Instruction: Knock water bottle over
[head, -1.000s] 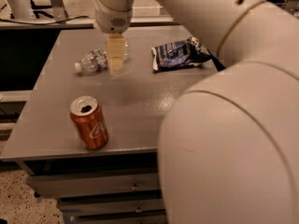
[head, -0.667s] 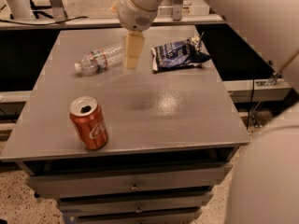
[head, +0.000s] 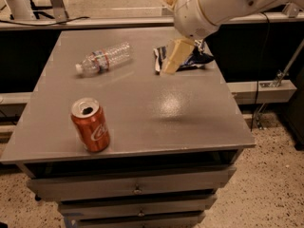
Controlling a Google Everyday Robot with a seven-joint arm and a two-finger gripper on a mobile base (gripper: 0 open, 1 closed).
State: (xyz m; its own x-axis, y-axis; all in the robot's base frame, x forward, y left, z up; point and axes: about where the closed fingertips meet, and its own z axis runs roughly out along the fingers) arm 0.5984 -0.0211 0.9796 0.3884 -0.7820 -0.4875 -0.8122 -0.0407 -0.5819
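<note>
A grey metal table fills most of the frame, its flat top running from the upper middle down to the lower centre. Shallow drawers are stacked under its front edge. It stands on a speckled floor that shows at the lower right.

The robot's pale, rounded arm enters from the upper right corner and bulks over the far right part of the table top. From its end the gripper slants down and to the left, above the table in the upper middle of the frame. Its cream-coloured fingers read as one tapered wedge, but are spread wide apart with nothing between them. The tip hangs just in front of a dark crumpled snack bag that lies on the far right part of the top, partly hidden behind the gripper.

The water bottle lies on its side in the upper left of the table. Its white cap points toward the lower left and its red-and-blue label band is near the middle of its length. It is well apart from the gripper, with bare table between them.

An orange-red soda can stands upright near the front left of the table, its top opened, well apart from the bottle.
</note>
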